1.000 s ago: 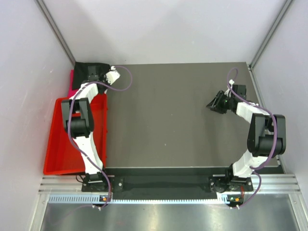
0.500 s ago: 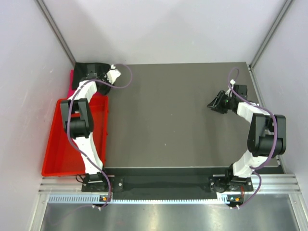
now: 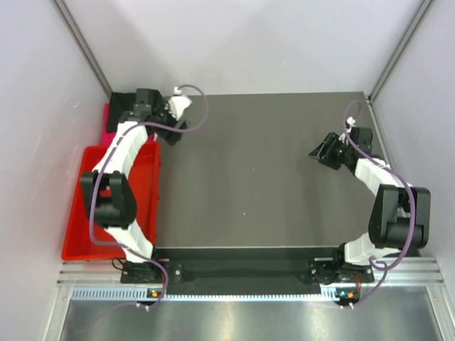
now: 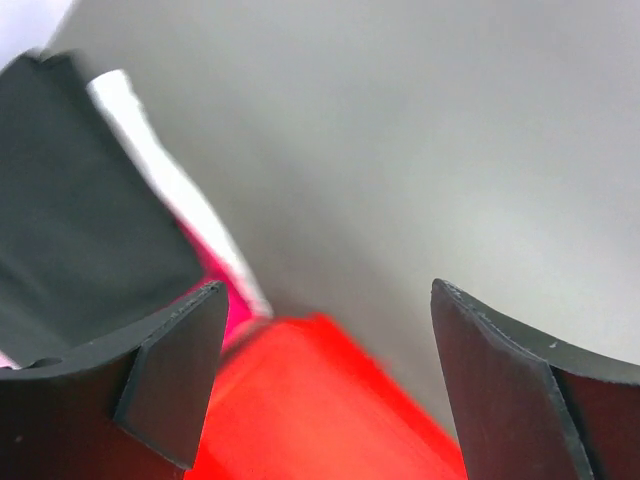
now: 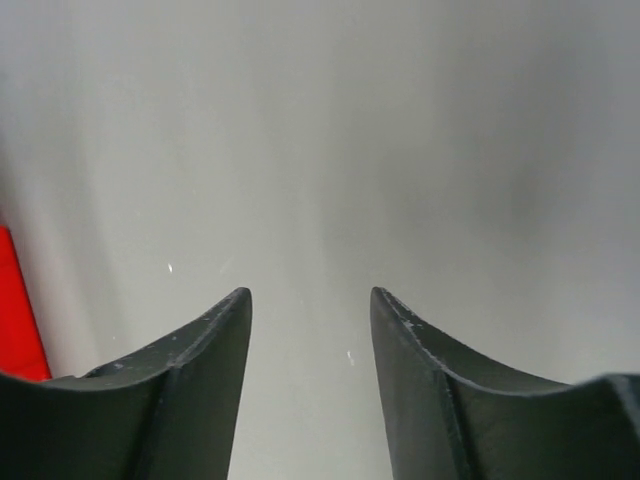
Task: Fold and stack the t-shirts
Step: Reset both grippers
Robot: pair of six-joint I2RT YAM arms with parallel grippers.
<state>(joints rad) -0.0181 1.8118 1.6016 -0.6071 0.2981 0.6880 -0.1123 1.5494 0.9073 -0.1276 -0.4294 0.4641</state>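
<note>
overhead view, two close wrist views

The big dark grey counter (image 3: 263, 177) has lots of open room in the middle, between the left arm (image 3: 124, 145) and the right arm (image 3: 370, 170). On the left, the red plastic tray (image 3: 75, 213) with raised walls stands in the way. The soft black t-shirt (image 3: 119, 99) and pink folded t-shirt (image 3: 106, 117) fill the far left corner by the pale wall (image 3: 43, 85).
</note>
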